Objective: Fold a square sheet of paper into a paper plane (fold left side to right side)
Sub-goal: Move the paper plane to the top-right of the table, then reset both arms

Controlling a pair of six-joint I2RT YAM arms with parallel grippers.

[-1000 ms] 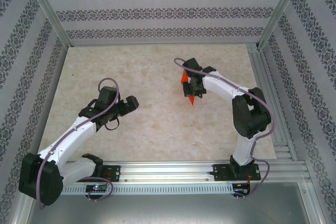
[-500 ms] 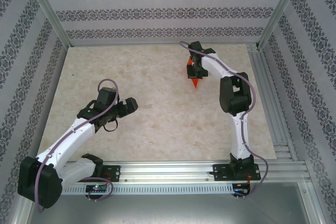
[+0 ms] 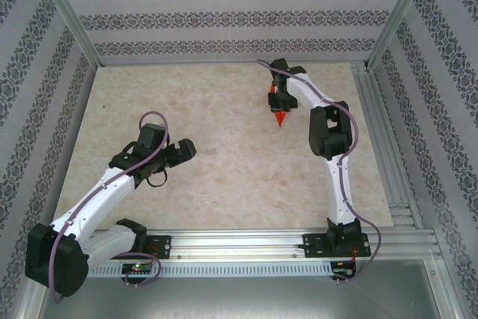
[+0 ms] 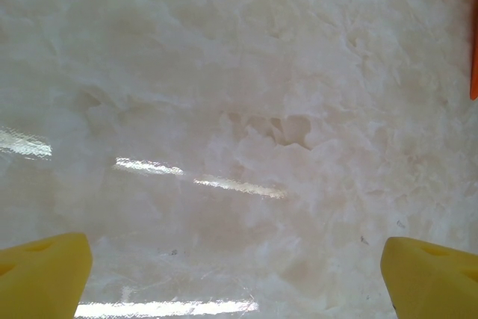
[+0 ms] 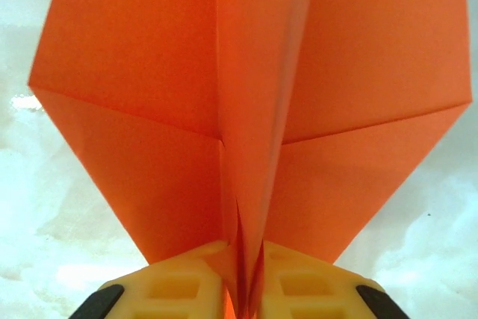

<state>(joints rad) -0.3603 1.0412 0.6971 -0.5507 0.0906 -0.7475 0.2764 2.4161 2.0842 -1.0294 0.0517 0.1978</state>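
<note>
right arm (image 3: 329,131) extended farther back, paper plane (image 3: 281,119) carried along

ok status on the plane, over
Left gripper open over marble tabletop. Right gripper releasing paper plane at its centre fold, nose toward the bases. No obstruction seen.

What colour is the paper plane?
The plane is bright orange, clearest in the right wrist view.

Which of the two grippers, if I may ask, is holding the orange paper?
The right gripper: its fingers are opening around the centre fold of the paper plane; the left gripper is open and empty.
</note>
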